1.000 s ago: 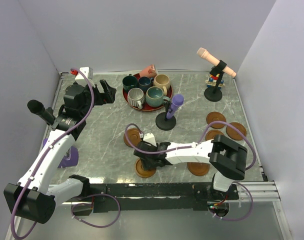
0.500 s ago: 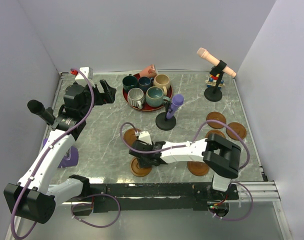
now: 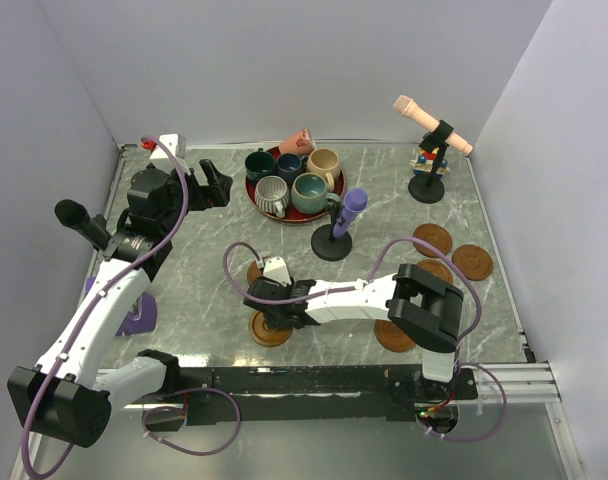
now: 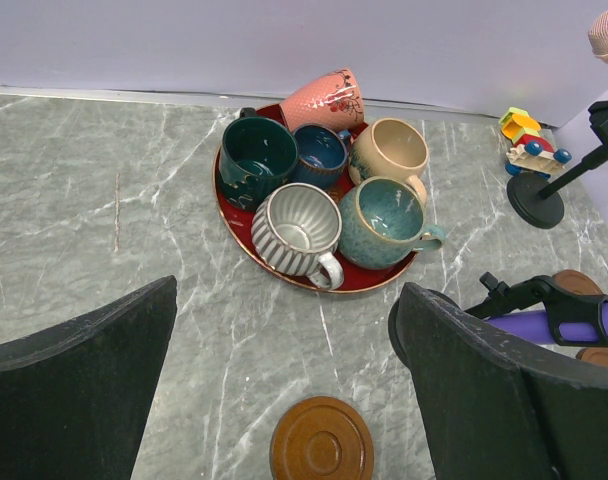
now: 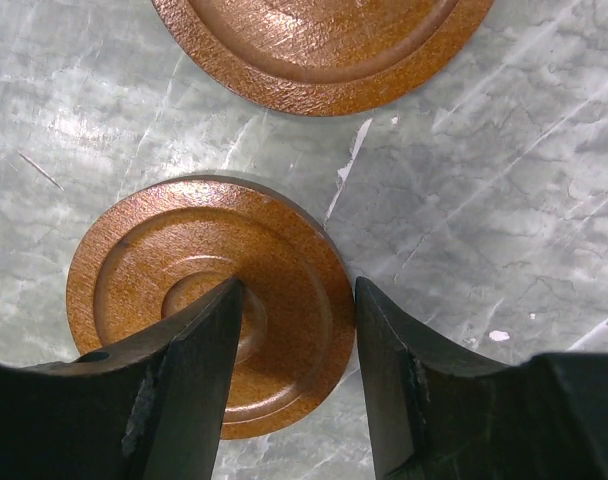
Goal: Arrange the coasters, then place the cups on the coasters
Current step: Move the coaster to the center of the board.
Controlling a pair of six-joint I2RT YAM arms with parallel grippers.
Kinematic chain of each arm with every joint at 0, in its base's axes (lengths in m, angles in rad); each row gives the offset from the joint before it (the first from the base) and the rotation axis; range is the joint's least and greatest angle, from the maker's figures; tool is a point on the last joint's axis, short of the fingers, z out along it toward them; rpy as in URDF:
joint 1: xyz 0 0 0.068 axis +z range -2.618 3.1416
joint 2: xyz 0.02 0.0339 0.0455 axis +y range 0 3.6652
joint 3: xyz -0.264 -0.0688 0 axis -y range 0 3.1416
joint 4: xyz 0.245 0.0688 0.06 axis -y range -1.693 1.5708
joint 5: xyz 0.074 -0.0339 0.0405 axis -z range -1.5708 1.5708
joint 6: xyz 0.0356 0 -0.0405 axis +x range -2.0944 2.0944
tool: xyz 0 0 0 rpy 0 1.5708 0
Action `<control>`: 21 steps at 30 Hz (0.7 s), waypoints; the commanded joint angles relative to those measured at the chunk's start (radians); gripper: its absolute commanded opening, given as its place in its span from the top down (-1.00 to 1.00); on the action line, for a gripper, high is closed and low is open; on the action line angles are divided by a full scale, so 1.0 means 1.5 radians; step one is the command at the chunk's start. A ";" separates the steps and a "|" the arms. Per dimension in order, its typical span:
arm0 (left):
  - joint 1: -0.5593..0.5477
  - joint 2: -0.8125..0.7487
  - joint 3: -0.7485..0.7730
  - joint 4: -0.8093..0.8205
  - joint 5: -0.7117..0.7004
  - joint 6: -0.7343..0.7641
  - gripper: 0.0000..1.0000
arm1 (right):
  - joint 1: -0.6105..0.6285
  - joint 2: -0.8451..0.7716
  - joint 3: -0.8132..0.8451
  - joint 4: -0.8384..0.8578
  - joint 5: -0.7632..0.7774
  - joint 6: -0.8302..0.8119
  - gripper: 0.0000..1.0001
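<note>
Cups [image 4: 382,220] on plate [image 4: 356,283] at back, coasters [image 3: 433,238] scattered in front

Coaster [image 5: 284,300] betw. fingers [image 5: 184,400]: brown wood, grainy, grooved rings, slight sheen. Fingers: matt blk plastic. Tabletop [image 5: 484,200] past tips: grey marble-look, smooth, glossy.

Cups [image 4: 296,228] clustered upright, pink cup [image 4: 324,97] tipped; coasters [image 5: 294,300] flat, scattered.

No writing, label, brand, number or sign is readable on the cups [image 4: 296,230], coasters [image 5: 284,260] or red plate [image 4: 234,225].
</note>
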 commanded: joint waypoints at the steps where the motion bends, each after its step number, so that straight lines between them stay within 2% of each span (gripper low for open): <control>1: -0.002 -0.013 0.002 0.025 -0.003 -0.008 -0.93 | -0.004 0.021 0.030 -0.011 0.034 -0.005 -0.09; 21: -0.001 -0.012 0.002 0.025 -0.002 -0.007 -0.93 | -0.026 0.031 0.043 0.016 0.037 -0.007 -0.05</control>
